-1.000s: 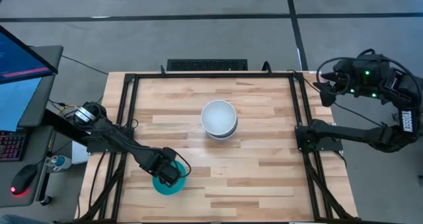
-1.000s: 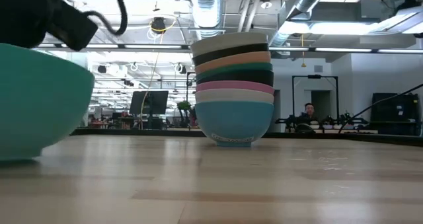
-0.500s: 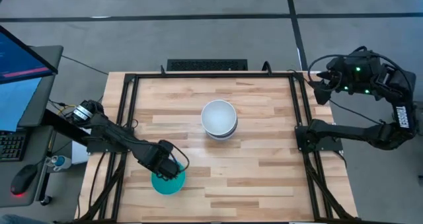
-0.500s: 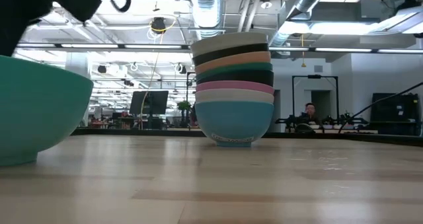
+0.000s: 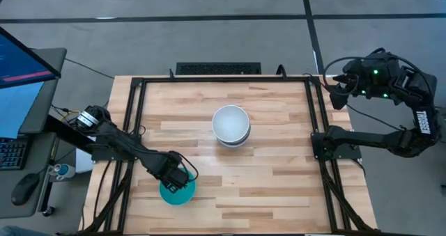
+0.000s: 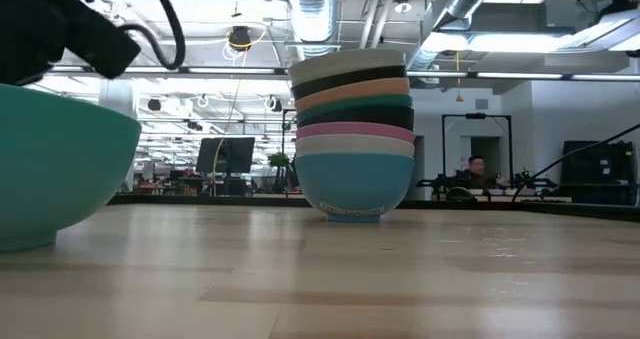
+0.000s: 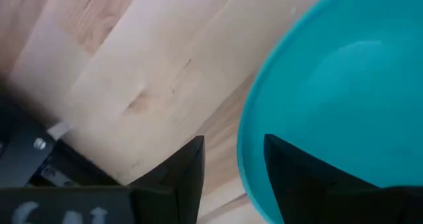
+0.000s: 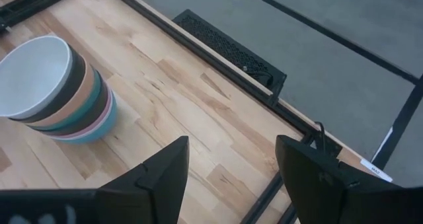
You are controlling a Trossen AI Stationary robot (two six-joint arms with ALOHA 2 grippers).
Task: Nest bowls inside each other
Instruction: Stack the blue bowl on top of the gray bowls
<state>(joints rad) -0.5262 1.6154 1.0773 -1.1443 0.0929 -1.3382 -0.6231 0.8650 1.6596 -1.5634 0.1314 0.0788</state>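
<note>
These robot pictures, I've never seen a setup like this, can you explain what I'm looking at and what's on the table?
Two dark robot arms work at a wooden table. One picture looks straight down, one sits level with the tabletop, and two come from cameras on the arms' wrists. In the middle stands a stack of bowls, nested, with a white one on top. Near the front left sits a lone cyan bowl. The left claw is open with its fingers on either side of that bowl's rim, one inside and one outside. The right claw waits, open, off the table's far right corner.

High view looks straight down; low view sits level at tabletop — both share the bowl stack (image 5: 231, 124).
</note>
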